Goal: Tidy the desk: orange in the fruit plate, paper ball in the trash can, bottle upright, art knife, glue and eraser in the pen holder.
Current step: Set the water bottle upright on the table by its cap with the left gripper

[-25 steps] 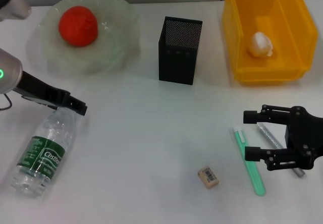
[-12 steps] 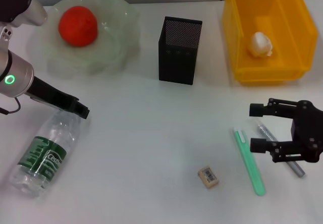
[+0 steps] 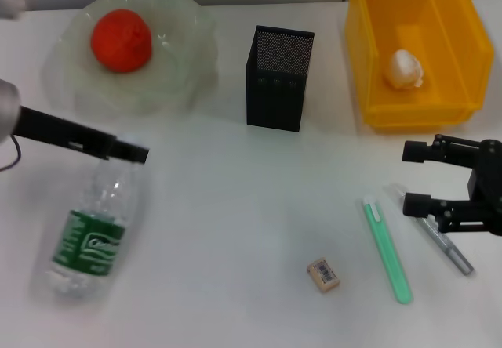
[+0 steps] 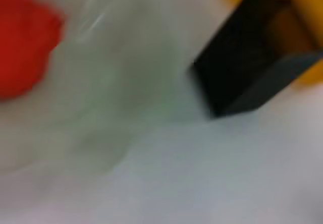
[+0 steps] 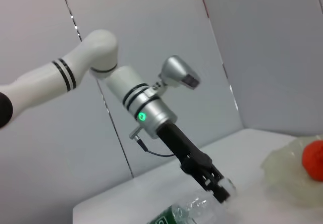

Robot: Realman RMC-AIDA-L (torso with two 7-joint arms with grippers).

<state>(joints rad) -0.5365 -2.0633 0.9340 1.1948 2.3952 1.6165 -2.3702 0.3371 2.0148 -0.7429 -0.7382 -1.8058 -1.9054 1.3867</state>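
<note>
The clear bottle [image 3: 92, 234] with its green label is tilted up from the white desk [image 3: 235, 207], cap end toward the fruit plate. My left gripper [image 3: 135, 153] is shut on the bottle's neck; in the right wrist view the left gripper [image 5: 216, 185] clamps the top of the bottle [image 5: 187, 210]. The orange [image 3: 120, 40] sits in the fruit plate [image 3: 196, 58]. The paper ball [image 3: 404, 69] lies in the yellow trash can [image 3: 369, 66]. My right gripper [image 3: 416, 179] hovers open by the grey glue stick [image 3: 443, 242]. Beside it lie the green art knife [image 3: 387, 248] and the eraser [image 3: 322, 274].
The black mesh pen holder [image 3: 280, 77] stands at the back centre, between the plate and the bin. The left wrist view is smeared by motion and shows the orange [image 4: 22, 47], the plate [image 4: 101, 82] and the pen holder [image 4: 247, 67].
My left gripper swung right, pulling the bottle's neck along, so the bottle turned and slid right. My right gripper drew back to the right, off the art knife and glue stick.
</note>
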